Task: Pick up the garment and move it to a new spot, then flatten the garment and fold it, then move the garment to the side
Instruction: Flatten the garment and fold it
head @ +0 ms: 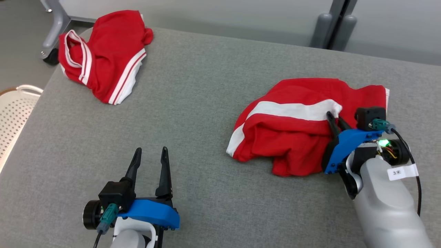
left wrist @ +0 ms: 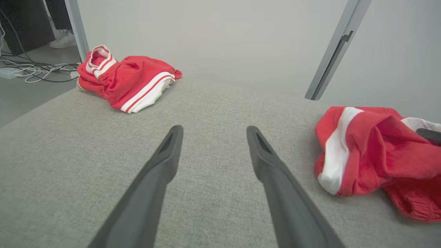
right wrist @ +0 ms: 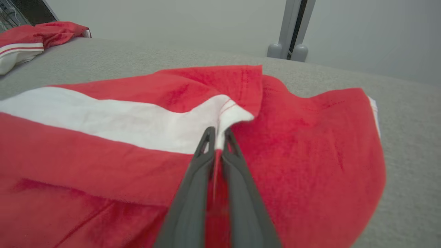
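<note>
A crumpled red garment with a broad white stripe lies on the right of the grey fabric table. My right gripper is shut on a raised fold of it near the end of the white stripe. In the right wrist view its two fingers pinch the cloth of the garment between them. My left gripper hovers open over bare table at the lower left, nothing between its fingers. From the left wrist, the left gripper is wide apart and the garment lies off to its right.
A second red garment with white trim is bunched at the table's far left corner. A white perforated basket stands beside the table's left edge. Grey posts rise behind the far edge. Cables lie on the floor.
</note>
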